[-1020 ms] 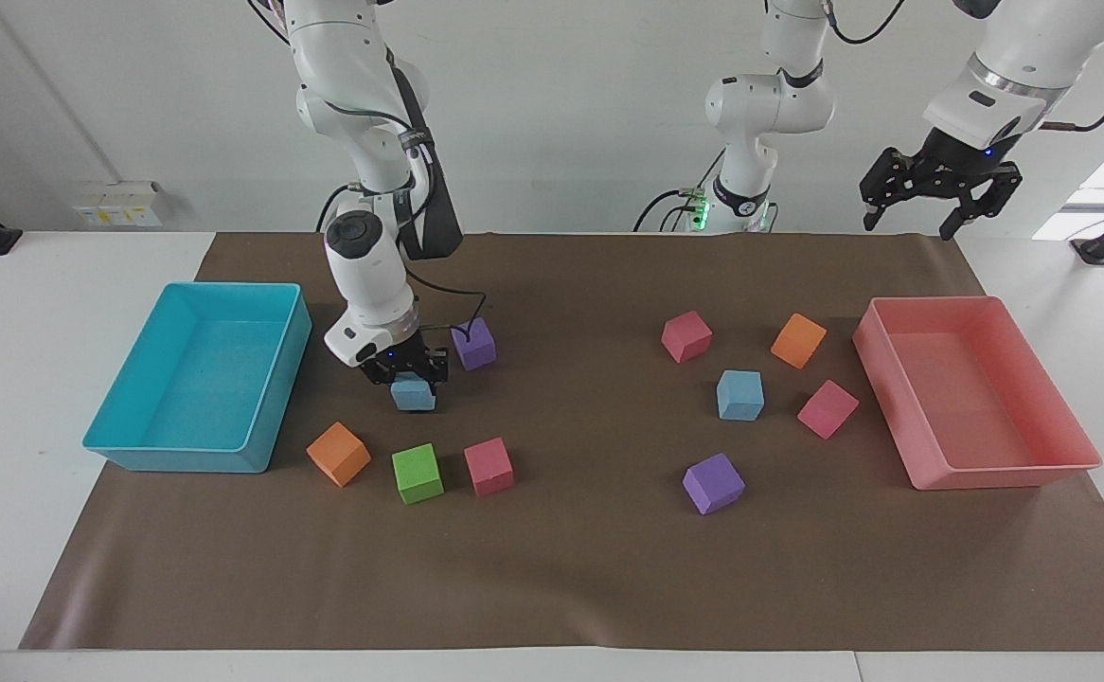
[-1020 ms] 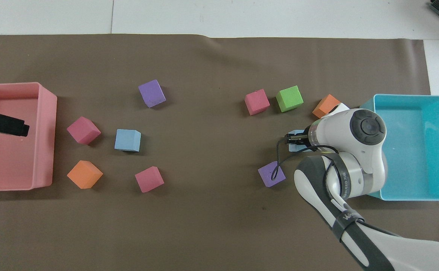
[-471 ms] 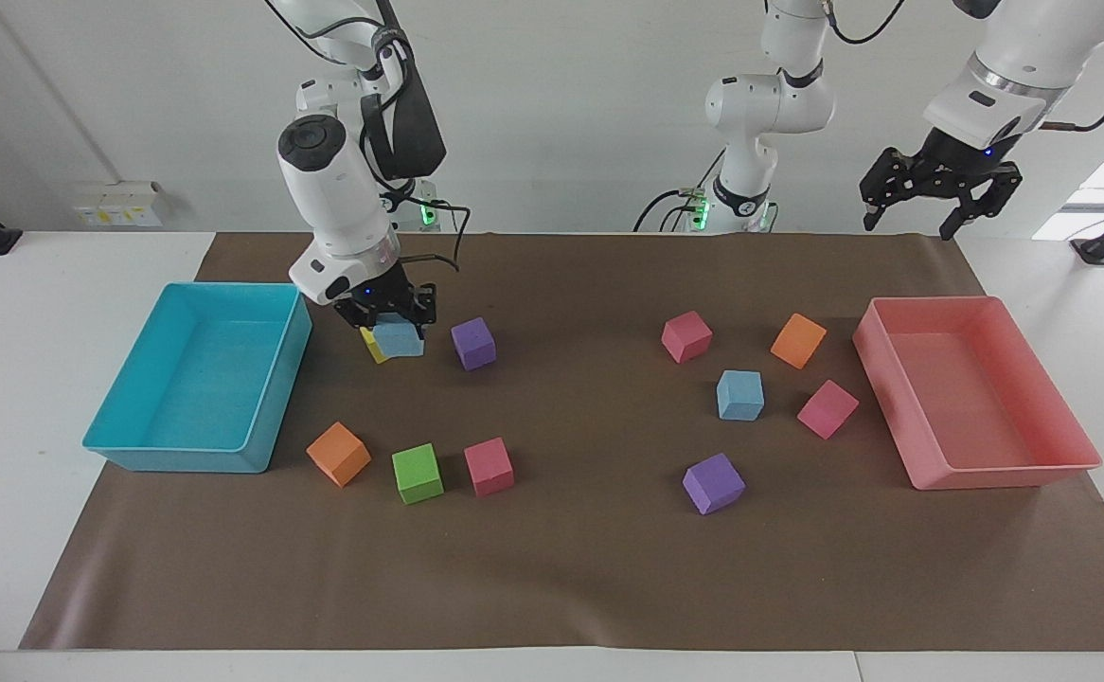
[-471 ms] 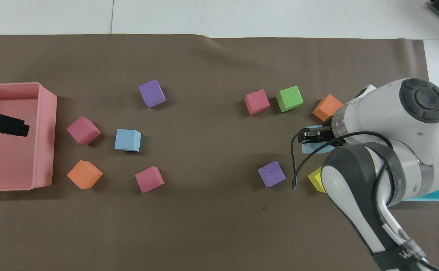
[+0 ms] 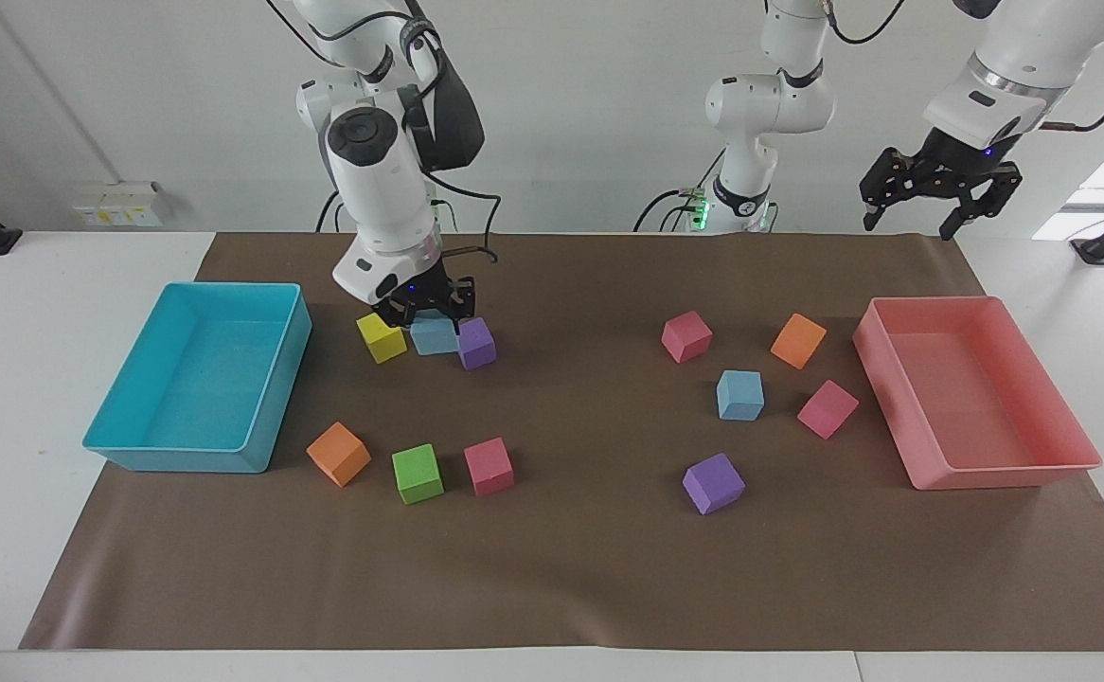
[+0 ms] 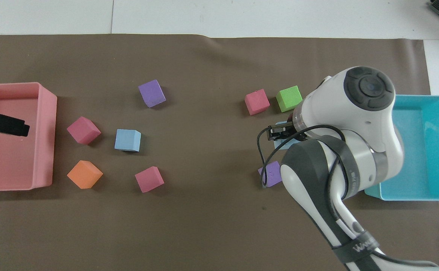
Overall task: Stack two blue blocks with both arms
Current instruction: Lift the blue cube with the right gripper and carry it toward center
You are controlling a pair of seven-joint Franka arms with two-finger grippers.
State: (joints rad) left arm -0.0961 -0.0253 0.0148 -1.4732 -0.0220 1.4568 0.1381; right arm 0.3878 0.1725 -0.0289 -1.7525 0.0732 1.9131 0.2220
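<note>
right tool (image 5: pixel 431 317) grasping blue block (image 5: pixel 435 336) aloft; left tool (image 5: pixel 938 201) spread wide, waiting over table.

right hand (image 5: pixel 431 315) lifted blue block (image 5: pixel 435 336), apparently clear of mat

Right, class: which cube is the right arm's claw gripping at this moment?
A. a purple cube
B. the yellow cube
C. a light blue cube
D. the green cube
C: the right claw is closed around a light blue cube, lifted between the yellow cube and a purple cube.
</note>
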